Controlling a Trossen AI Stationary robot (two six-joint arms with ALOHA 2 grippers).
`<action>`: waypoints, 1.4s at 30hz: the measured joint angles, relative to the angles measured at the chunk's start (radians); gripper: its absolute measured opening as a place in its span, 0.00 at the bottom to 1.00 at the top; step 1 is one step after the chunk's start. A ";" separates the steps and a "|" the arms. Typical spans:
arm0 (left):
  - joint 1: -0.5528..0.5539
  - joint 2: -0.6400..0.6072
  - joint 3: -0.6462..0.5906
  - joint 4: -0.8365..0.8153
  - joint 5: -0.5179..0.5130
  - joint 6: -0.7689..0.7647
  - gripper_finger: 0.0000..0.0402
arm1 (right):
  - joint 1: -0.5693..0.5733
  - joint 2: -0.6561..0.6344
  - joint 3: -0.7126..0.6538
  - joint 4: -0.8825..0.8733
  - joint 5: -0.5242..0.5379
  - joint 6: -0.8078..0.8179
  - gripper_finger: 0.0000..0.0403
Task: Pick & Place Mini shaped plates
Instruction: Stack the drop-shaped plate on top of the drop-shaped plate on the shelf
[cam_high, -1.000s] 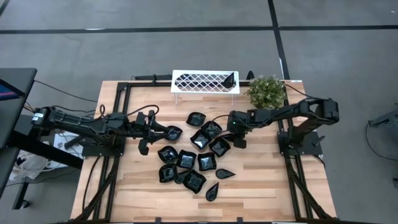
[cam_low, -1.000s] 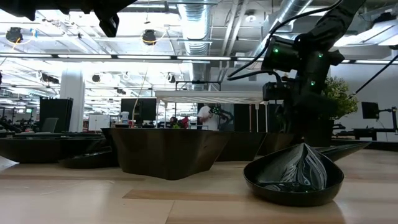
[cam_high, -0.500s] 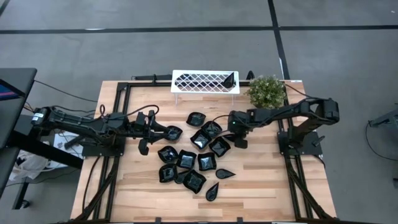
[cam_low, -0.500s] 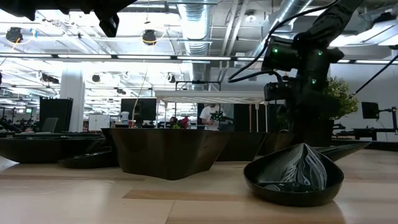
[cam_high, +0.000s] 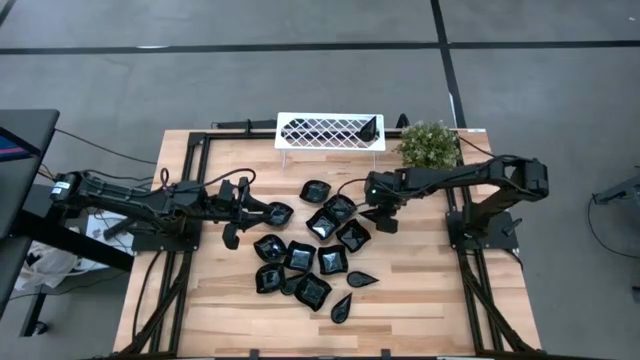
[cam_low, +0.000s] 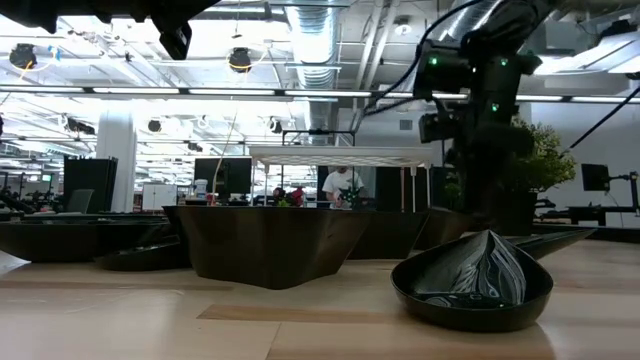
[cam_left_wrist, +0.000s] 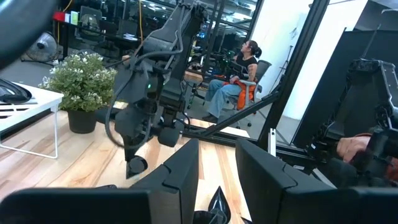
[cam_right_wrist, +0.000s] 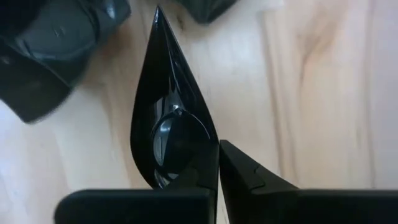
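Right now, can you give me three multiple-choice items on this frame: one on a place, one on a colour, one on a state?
1. Where does the white tray stand?
A. At the table's edge, beside the plant
B. Among the piled plates
C. On the floor
2. What colour are the mini plates?
A. White
B. Black
C. Green
3. What is the right gripper doing?
A. Open over bare wood
B. Shut on the plant
C. Shut on a teardrop plate

Key: 1 A, the high view shows tray and plant side by side at the edge; 2 B, all are glossy black; 3 C, the right wrist view shows its fingers pinching the rim. The left gripper sits left of the pile.
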 joint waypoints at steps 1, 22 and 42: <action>0.000 0.000 0.000 0.000 0.000 0.000 0.27 | -0.005 -0.020 0.000 -0.007 0.000 0.008 0.00; -0.001 0.000 0.000 0.000 0.000 0.000 0.27 | -0.072 -0.470 0.000 0.308 0.294 0.313 0.00; 0.000 0.000 0.000 0.003 0.000 0.003 0.27 | -0.331 -0.240 0.000 0.593 0.341 0.446 0.03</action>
